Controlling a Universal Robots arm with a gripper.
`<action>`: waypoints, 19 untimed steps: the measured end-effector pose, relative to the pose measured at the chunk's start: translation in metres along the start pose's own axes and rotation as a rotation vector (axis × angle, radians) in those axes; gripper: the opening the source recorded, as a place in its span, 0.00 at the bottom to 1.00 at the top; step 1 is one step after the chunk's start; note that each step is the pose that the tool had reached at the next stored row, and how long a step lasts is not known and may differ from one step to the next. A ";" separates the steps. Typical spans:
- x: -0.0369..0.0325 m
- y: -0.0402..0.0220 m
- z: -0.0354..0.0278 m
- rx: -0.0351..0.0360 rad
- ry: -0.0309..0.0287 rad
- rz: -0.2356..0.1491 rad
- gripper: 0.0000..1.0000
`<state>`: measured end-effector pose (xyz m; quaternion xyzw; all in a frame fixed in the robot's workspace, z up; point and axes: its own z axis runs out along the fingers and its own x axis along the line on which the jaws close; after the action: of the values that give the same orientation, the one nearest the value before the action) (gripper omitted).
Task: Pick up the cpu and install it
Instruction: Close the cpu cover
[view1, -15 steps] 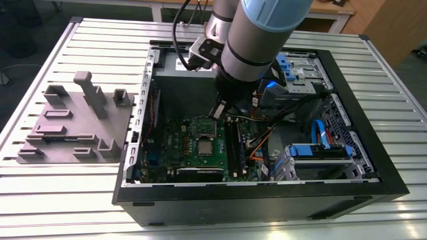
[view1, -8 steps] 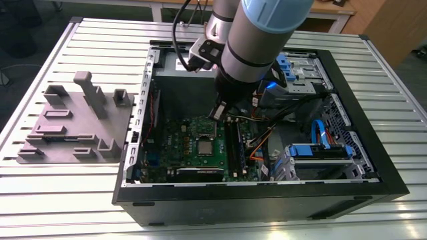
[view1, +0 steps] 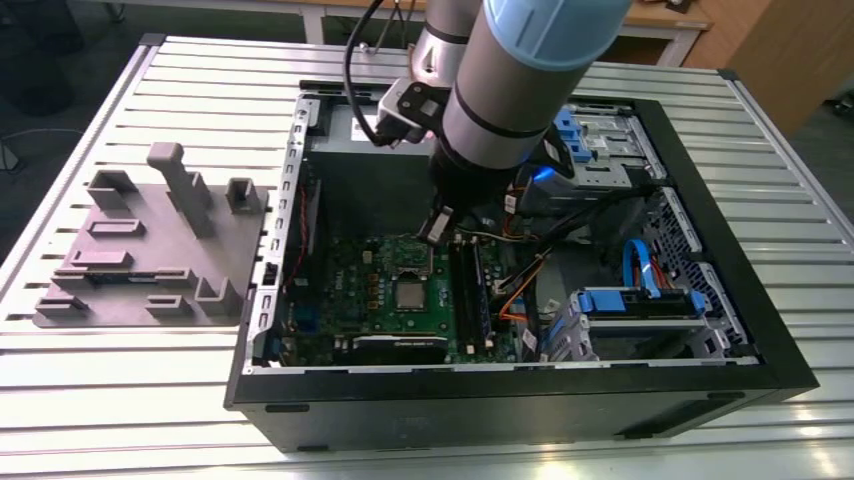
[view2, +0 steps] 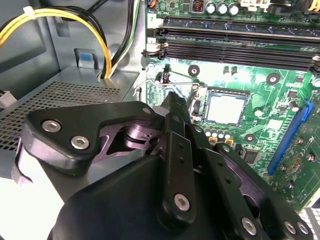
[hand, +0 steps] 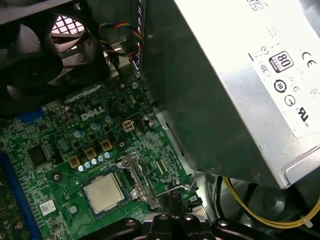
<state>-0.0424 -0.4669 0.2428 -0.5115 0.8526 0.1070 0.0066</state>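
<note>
The cpu (view1: 408, 293) lies flat in its socket on the green motherboard (view1: 360, 300) inside the open computer case; its silver top shows in both wrist views (view2: 226, 107) (hand: 103, 193). A metal socket plate (hand: 134, 175) stands hinged up beside it. A thin wire lever (hand: 176, 187) ends just off the socket's corner. My gripper (view1: 435, 228) hangs over the board a little beyond the socket. Its black fingers come together in a narrow tip (view2: 172, 99) close to that lever's end (view2: 150, 82). It is shut, with nothing between the fingers, and is apart from the cpu.
A large grey power supply box (hand: 240, 75) with a white label stands close beside the gripper, with yellow cables (view2: 65, 20) near it. A black fan (hand: 35, 65), memory slots (view2: 235, 50) and blue drive brackets (view1: 641, 300) ring the board. A grey moulded plate (view1: 154, 250) lies outside the case.
</note>
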 end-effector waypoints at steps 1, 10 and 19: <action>0.0003 -0.0002 -0.0001 0.0000 0.0000 0.000 0.10; 0.0018 -0.0009 -0.0004 0.0000 0.0000 0.000 0.10; 0.0070 -0.0036 -0.0015 0.0000 0.0000 0.000 0.10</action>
<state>-0.0424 -0.4749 0.2428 -0.5115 0.8526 0.1070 0.0066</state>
